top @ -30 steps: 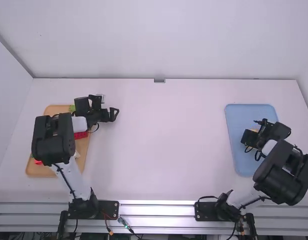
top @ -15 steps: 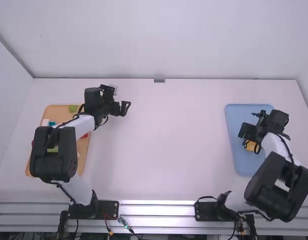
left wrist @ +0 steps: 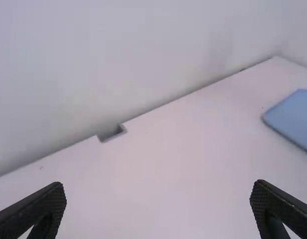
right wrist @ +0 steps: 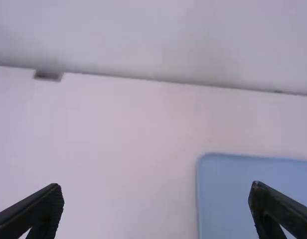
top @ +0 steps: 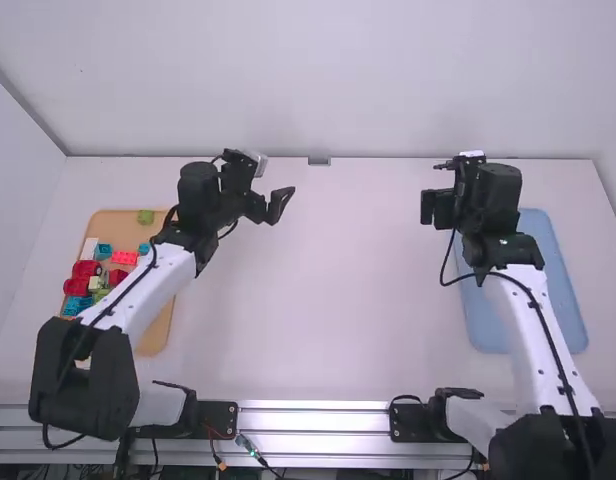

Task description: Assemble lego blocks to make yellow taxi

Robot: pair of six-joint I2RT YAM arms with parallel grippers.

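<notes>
Apparently the move turns on the left arm (top: 141, 285), for its side of the surface (top: 338, 300) is where the loose blocks are: red blocks (top: 86, 268), a green block (top: 146, 216) near the far edge and several blue ones, all on the tan tray (top: 156, 338). The left claw (left wrist: 158, 191) is released, its two fingers wide apart with nothing between them, and it hangs over the middle side of the surface, to the right of the tray. So any reach for a block would, I judge, need it to swing back left and towards its own base. The right claw (right wrist: 156, 191) is likewise spread and empty, just beside the far left corner of the blue tray (top: 568, 320), and well apart from the blocks. Part of that blue tray is behind the right arm (top: 538, 330), so I cannot tell whether any taxi sits there; the next pick, if one is due, looks like left-hand work.
</notes>
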